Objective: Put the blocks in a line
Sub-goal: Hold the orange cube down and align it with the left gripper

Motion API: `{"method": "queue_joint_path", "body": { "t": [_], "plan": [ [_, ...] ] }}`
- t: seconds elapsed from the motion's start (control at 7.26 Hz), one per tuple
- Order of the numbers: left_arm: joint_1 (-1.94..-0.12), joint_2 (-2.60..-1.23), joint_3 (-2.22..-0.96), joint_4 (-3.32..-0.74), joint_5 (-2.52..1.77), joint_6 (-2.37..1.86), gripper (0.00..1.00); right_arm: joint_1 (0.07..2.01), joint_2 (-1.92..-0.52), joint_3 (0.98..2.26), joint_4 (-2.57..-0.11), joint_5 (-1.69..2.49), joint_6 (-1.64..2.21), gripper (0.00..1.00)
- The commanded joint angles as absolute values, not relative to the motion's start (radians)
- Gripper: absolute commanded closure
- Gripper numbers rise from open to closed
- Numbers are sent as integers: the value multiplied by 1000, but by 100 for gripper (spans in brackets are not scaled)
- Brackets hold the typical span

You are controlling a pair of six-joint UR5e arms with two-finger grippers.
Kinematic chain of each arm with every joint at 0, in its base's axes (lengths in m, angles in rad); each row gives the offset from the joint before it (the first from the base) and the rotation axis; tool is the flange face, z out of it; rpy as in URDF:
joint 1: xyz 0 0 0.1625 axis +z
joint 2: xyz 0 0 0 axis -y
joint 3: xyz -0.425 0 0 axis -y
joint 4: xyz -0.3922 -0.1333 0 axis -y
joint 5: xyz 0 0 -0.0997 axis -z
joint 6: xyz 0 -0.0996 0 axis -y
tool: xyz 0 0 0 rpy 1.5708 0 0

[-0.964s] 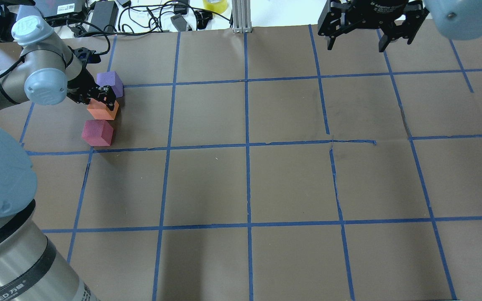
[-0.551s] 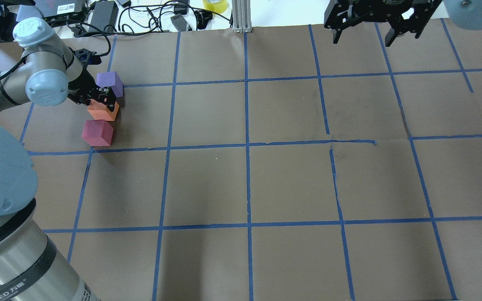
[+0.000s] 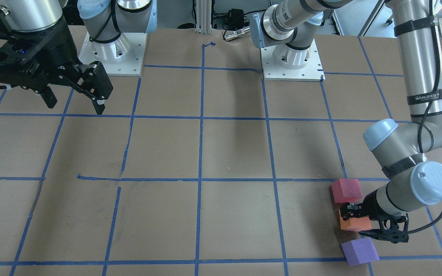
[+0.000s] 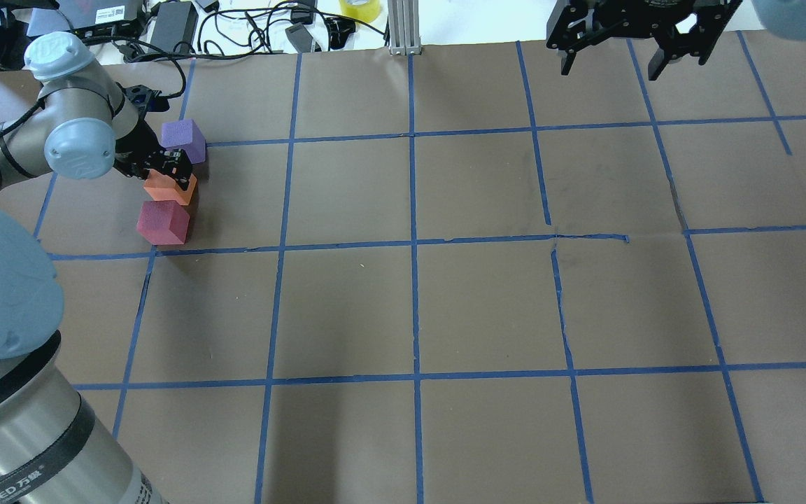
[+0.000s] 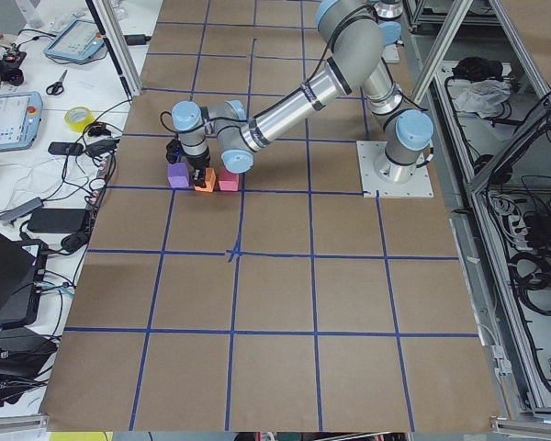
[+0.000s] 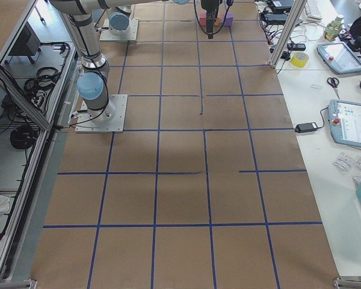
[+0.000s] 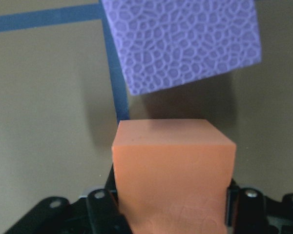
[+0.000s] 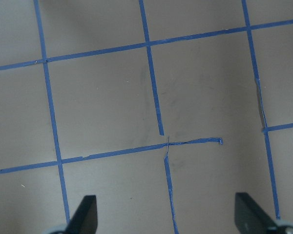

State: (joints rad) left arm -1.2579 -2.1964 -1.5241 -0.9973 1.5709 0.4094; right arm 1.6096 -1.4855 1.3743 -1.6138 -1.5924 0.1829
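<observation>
The three blocks sit near the far edge of the desk point(image 4: 487, 301), on the robot's left side. They make a short row that runs from the far edge toward the robot. The purple block point(image 4: 184, 139) is the farthest one. The orange block point(image 4: 167, 189) is in the middle. The pinkish-red block point(image 4: 162, 222) is the closest to the robot.

The left pincer point(image 3: 357, 223) is clenched on the orange block, with one finger on each side of it. In the left wrist view the orange block fills the space between the two fingers (the purple block shows just past it, lying over a line of blue tape point(image 7: 112, 73)). I cannot tell if the orange block rests on the desk or is lifted a little.

The right pincer point(image 4: 609, 70) hangs high over the right half of the desk. Its fingers are spread wide and it grips nothing. Under it, the right wrist view shows only brown desk and blue lines.
</observation>
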Motion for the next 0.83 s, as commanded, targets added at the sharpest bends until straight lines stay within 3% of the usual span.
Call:
{"method": "queue_joint_path", "body": {
  "t": [0.0, 0.28, 0.69],
  "plan": [
    [-1258, -2194, -1517, -997, 1571, 393, 77, 1609, -1486, 1376, -1592, -1591, 179, 0],
    [-1258, -2187, -1519, -997, 1562, 355, 85, 1609, -1491, 1374, -1540, -1588, 176, 0],
    [-1258, -2189, -1522, -997, 1557, 339, 86, 1609, -1491, 1374, -1539, -1588, 176, 0]
  ]
}}
